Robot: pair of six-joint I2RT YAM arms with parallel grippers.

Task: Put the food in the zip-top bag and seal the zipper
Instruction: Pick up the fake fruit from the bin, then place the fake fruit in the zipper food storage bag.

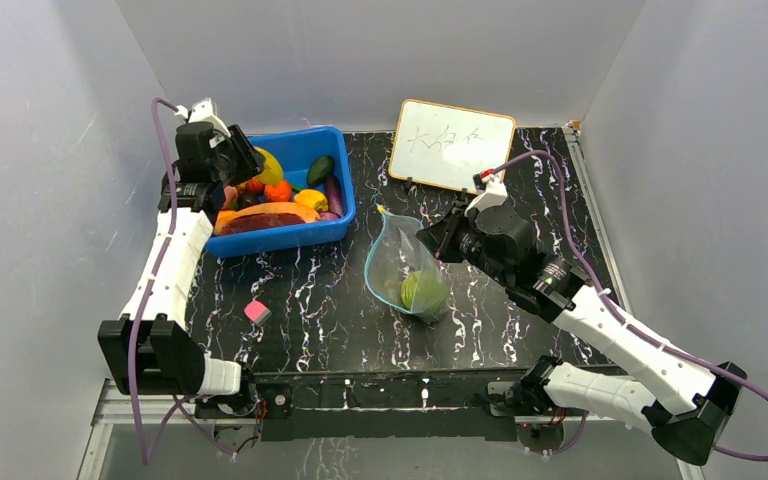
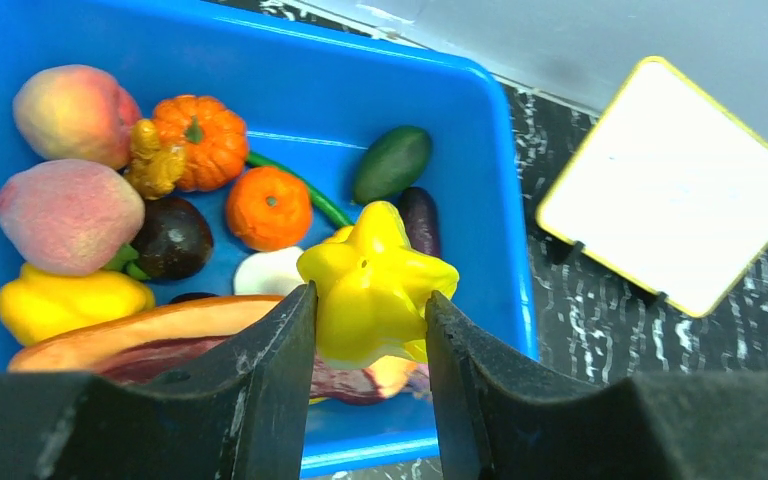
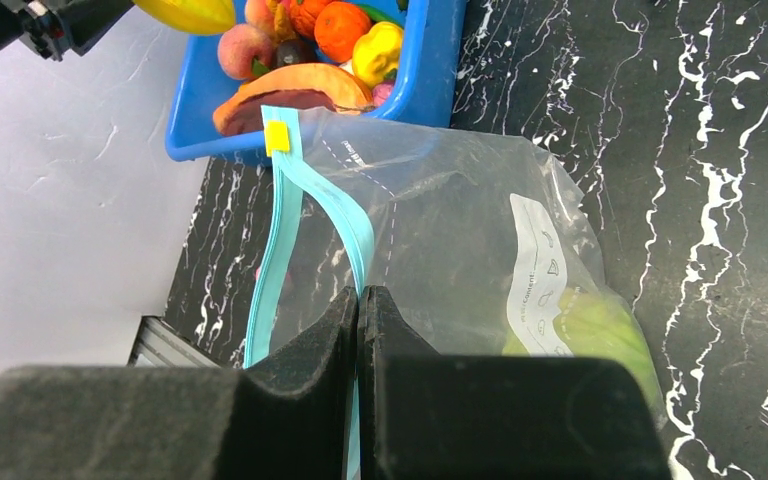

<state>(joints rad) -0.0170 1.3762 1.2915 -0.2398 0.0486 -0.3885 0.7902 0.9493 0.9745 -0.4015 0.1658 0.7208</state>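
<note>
The step in hand looks like fetching the next piece of food. The left gripper [image 2: 368, 300] is squeezing a yellow star-shaped fruit [image 2: 375, 275] between its two black fingers [image 2: 280, 350]. The fingers are standing partly open around it and holding it over the blue bin [image 2: 360, 90] at the far left of the table [image 1: 520, 320].

The right gripper [image 3: 358, 295] is pinched tight shut on the zipper [image 3: 285, 210], the thin blue-teal strip. It is holding up one edge of the zip-top bag [image 3: 440, 220], so the mouth is gaping. The bag is sitting in the middle of the table, right of the bin, with a green round fruit [image 1: 423, 291] lying inside at its near end.

Next, I think the left arm is going to need to carry the star fruit right, over the bag's mouth, and let go there.

The star fruit is hard, shiny plastic with bumpy points, so it could slip. The bag is clear, thin and crinkly, so it could flop. The peaches [image 2: 68, 215] are looking fuzzy, and the orange-and-dark-red slice [image 2: 160, 325] is looking long and smooth.
</note>
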